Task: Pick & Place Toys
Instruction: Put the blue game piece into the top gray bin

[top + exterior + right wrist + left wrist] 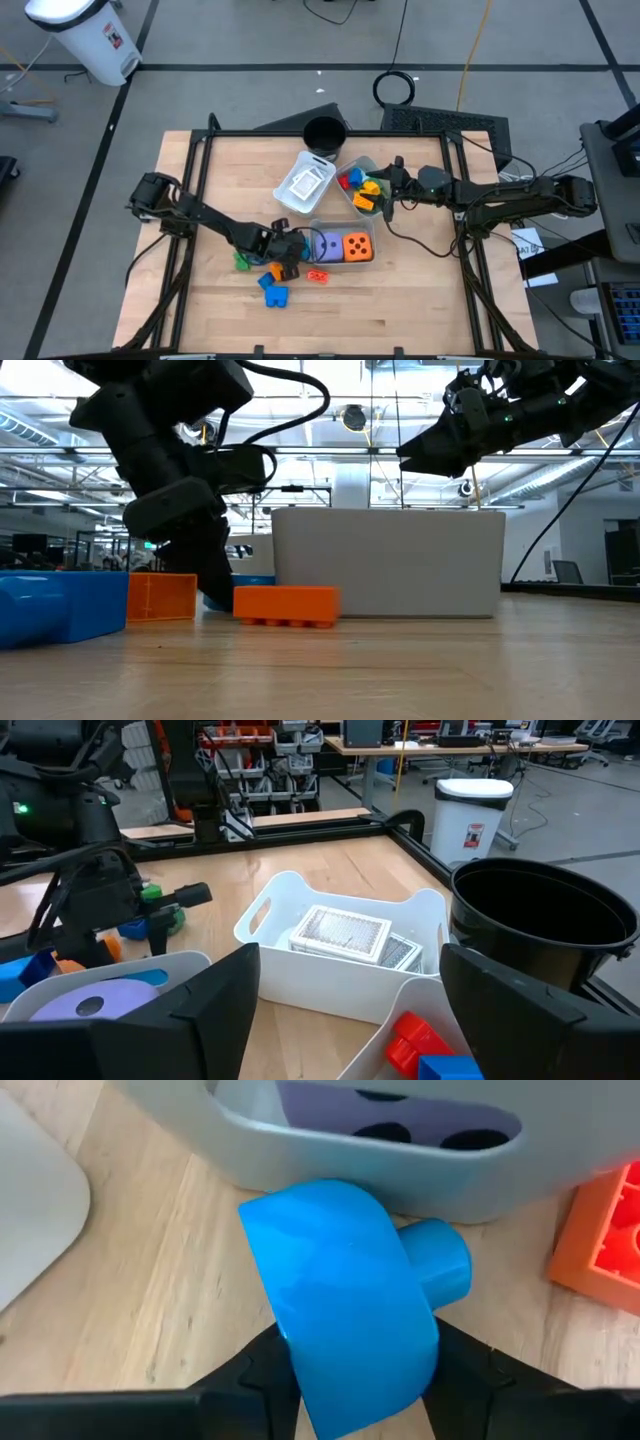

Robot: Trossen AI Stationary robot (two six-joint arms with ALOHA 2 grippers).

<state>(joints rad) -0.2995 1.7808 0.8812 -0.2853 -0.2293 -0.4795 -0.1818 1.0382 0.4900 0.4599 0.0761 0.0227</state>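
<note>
Left gripper (355, 1380) down on the worktop (420, 300) at about seven o'clock in the high view, just beside the grey tray (345, 262) holding the purple die (327, 246) and orange die (359, 247); jaws closing around a blue block (345, 1330) — touching or nearly so on both flanks, firm pinch not certain; block's long axis straight ahead between the jaws, peg toward the tray; right gripper (345, 1010) spread, empty, high above the upper trays — far from this block.
</note>
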